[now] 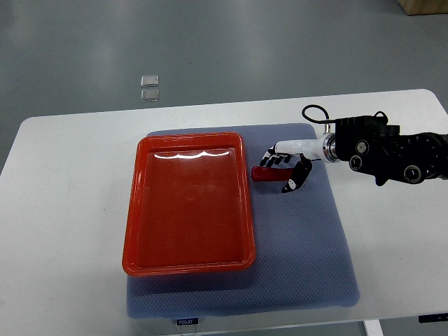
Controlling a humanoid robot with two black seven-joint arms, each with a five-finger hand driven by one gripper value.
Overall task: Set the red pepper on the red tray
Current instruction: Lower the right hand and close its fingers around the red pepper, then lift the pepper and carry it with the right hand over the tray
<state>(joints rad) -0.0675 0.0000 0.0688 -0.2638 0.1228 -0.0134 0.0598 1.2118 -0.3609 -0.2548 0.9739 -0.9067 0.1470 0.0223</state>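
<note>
From the top view, the right arm (392, 155) comes in from the right edge of the picture, black at the forearm with a silver wrist ring, and ends in the right hand (287, 166) with a white back and black fingers (297, 178). The hand sits low over the blue-grey mat (308, 259), just beside the right rim of the red tray (187, 203). Its fingers are curled down around the red pepper (262, 175), which shows as a small red shape poking out toward the tray from under the palm. The pepper lies on the mat, close to the tray's upper right corner but outside it; whether it is lifted clear of the mat cannot be told.

The tray lies flat on the left half of the mat, with nothing inside it. The mat rests on a white table (63, 210).

A small dark label (186, 321) sits at the mat's front edge, its writing too small to read. Two small clear squares (150, 87) lie on the grey floor beyond the table.
</note>
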